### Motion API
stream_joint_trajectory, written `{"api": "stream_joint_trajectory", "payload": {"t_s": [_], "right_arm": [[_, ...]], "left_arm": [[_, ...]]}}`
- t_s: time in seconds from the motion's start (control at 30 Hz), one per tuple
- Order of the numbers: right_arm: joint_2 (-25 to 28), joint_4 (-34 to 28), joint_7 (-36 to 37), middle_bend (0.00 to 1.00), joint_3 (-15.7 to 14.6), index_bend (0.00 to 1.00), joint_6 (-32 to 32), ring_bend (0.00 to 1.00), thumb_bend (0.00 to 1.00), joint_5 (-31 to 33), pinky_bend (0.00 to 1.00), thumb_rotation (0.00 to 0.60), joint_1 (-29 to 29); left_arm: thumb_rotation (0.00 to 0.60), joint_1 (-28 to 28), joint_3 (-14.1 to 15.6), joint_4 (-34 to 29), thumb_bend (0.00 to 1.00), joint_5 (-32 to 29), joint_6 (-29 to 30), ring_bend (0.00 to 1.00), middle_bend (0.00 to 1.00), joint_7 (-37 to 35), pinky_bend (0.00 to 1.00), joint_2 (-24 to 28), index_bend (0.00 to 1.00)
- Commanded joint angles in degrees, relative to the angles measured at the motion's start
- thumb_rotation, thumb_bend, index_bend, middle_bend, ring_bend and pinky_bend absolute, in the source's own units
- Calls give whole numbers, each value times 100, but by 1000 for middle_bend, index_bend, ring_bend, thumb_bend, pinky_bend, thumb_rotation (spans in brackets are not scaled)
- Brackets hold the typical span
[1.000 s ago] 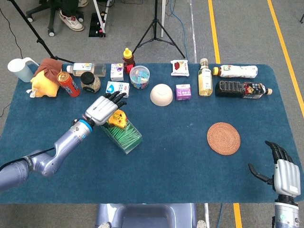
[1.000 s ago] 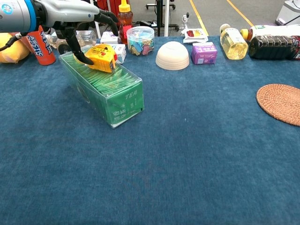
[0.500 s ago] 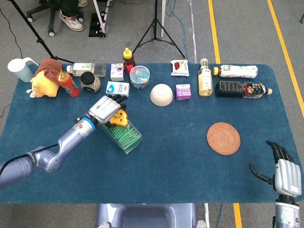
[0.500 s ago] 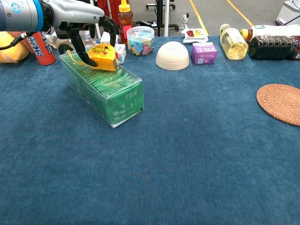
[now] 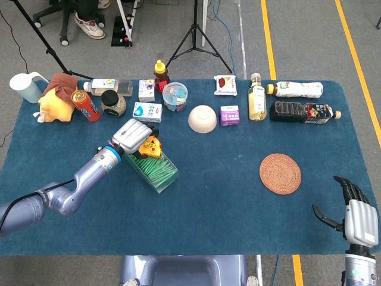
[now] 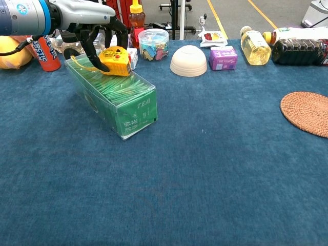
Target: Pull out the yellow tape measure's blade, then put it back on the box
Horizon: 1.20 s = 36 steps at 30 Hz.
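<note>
Here, left hand (image 6: 87, 23) fingers grip one tape measure (image 6: 117, 60) atop one box (image 6: 115, 95); right hand (image 5: 357, 217) (idle) spread.

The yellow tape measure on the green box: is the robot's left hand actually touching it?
Touching. In the chest view the left hand has its dark fingers curled around the yellow tape measure, which sits on the green tea box; no gap shows between them.
</note>
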Motion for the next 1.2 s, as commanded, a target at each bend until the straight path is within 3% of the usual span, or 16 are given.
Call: {"api": "stream_joint_trajectory", "payload": {"t_s": [0.03, 0.37, 0.77, 1.2], "right_arm": [[-1, -5, -3, 182, -1, 150, 5, 178, 275, -6, 241, 405, -1], [38, -48, 52, 182, -7, 150, -24, 178, 275, -50, 241, 403, 12], [176, -310, 133, 185, -5, 150, -440, 193, 276, -291, 248, 401, 317], [-277, -562, 682, 206, 162, 150, -971, 237, 266, -411, 285, 403, 868]], "left_arm": [[600, 21, -9, 32, 308, 47, 72, 418, 397, -98, 609, -45, 571], [600, 65, -30, -13, 342, 310, 256, 462, 476, -397, 653, -19, 611], [600, 128, -39, -801, 343, 751, 364, 462, 479, -679, 653, 686, 614], [600, -276, -193, -1201, 342, 918, 26, 462, 479, -682, 634, 910, 615]]}}
